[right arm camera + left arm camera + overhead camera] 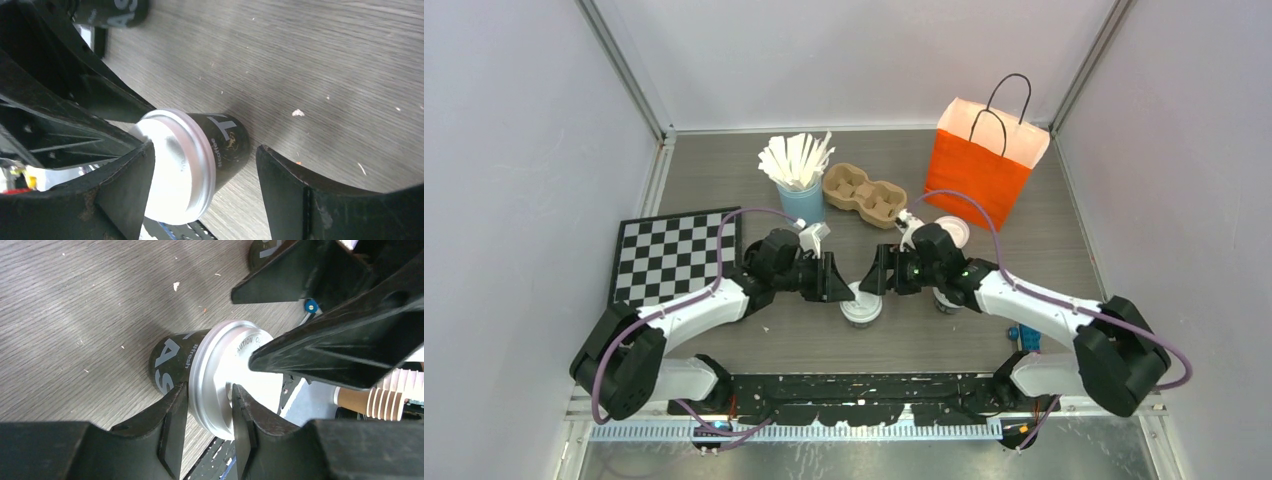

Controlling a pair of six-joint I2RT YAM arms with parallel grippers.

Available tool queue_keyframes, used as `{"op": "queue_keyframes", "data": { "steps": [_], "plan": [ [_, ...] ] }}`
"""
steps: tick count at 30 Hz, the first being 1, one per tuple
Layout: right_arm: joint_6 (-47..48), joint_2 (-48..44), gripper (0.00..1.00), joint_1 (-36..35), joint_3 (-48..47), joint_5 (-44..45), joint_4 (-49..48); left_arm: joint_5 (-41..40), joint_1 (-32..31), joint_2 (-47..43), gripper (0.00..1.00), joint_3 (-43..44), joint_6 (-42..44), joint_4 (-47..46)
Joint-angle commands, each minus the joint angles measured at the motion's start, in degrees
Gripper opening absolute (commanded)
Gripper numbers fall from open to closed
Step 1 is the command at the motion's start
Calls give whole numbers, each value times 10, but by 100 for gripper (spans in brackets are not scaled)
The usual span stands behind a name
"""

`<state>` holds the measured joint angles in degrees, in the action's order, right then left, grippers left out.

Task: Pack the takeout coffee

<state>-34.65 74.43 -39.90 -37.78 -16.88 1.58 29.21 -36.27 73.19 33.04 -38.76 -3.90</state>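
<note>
Barely begun, by the look of things. No cup seated in the tan moulded-pulp carrier (864,195) at the far middle. None seen in the orange paper bag with black handles (980,170) at the far right either, though hard to see down into from above. Left to do, at a guess: finish with the lid in hand, then carry both coffees over and pack them.

Upright at the near middle of the grey wood-grain table (824,350): a small black paper cup (861,310) with a round white plastic lid, met by one arm from the left and one from the right.

Left claw (210,410): drawn in narrow and clamped on the lid's rim, with one pad under the rim and the other on the lid's top, seemingly touching on both sides.

Right claw (205,147): spread wide and straddling the same cup, with one finger over the lid's top and the other well off the dark wall, gripping nothing.

Beyond the right claw, further right: a second black paper cup (265,249), only partly in the left wrist view, held by nothing.
</note>
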Motion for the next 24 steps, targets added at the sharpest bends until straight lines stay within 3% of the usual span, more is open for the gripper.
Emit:
{"op": "queue_keyframes", "data": {
  "steps": [1, 9, 15, 24],
  "plan": [
    [-79, -76, 78, 1, -6, 74, 32, -103, -15, 9, 35, -3, 10, 90],
    [-187, -171, 71, 0, 46, 117, 54, -129, -30, 8, 35, -4, -3, 93],
    [-272, -219, 69, -13, 108, 142, 3, -142, -34, 6, 34, -7, -12, 90],
    [-286, -185, 68, -95, 101, 184, -55, -171, -36, -5, 34, -14, -25, 83]
  ]
}}
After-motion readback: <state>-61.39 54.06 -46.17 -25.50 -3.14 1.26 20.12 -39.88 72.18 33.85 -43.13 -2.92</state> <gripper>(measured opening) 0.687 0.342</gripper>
